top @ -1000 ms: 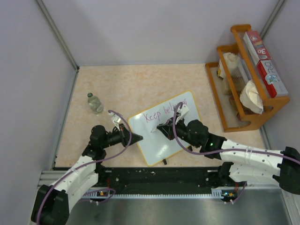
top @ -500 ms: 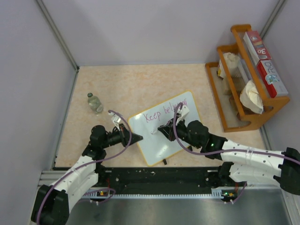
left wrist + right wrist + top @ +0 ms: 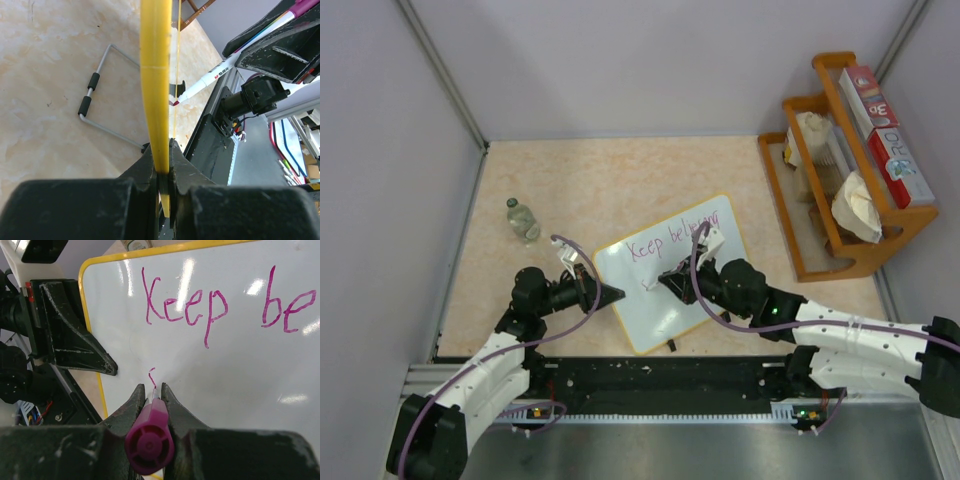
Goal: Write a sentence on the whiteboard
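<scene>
Whiteboard (image 3: 655, 315) rim sits in left claw (image 3: 163, 159), under right claw (image 3: 152, 388)'s marker (image 3: 149, 440).

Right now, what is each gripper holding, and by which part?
Left gripper clamps the whiteboard by its yellow rim at the left edge. Right gripper clamps the purple marker by its barrel, tip at the board.

Small clear bottle (image 3: 523, 221), dark cap, upright near tabletop's (image 3: 620, 175) left edge. Wooden rack (image 3: 840, 266) along right edge, up to far right corner. In rack: two long red-white boxes (image 3: 900, 162) on outer side, two crumpled white bundles (image 3: 857, 208) on inner side. Tabletop beige, marbled.
</scene>
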`<state>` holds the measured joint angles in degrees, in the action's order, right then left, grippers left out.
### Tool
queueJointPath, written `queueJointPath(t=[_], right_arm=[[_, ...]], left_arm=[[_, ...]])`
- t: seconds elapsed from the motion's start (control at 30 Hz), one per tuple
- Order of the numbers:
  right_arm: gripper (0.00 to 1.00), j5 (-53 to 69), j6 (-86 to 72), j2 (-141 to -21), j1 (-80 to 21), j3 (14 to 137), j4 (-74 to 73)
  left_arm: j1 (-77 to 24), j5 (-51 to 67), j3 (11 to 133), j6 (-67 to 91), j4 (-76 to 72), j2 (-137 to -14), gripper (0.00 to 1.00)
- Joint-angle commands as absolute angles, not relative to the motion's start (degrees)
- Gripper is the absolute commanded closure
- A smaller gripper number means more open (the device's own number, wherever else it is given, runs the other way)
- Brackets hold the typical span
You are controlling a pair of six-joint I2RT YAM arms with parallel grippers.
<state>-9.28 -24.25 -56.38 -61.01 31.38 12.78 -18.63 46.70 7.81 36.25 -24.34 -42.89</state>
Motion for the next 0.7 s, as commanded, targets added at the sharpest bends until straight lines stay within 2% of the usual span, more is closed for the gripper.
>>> queueJointPath(t=[0.0, 0.3, 0.67], right_arm=[[1.00, -7.91, -25.40, -57.12, -61.87, 31.02, 15.72], [1.00, -8.52, -27.51, -59.41, -61.79, 34.36, 16.97], [1.00, -7.73, -27.51, -53.35, -60.74, 35.95, 14.60]], left_arm=[[-19.25, 48.52, 5.98, 27.95, -21.09, -43.33, 1.00], [-19.25, 48.52, 5.98, 27.95, -21.01, -43.15, 1.00], [-19.16, 48.43, 5.89, 27.86, -20.92, -43.07, 1.00]])
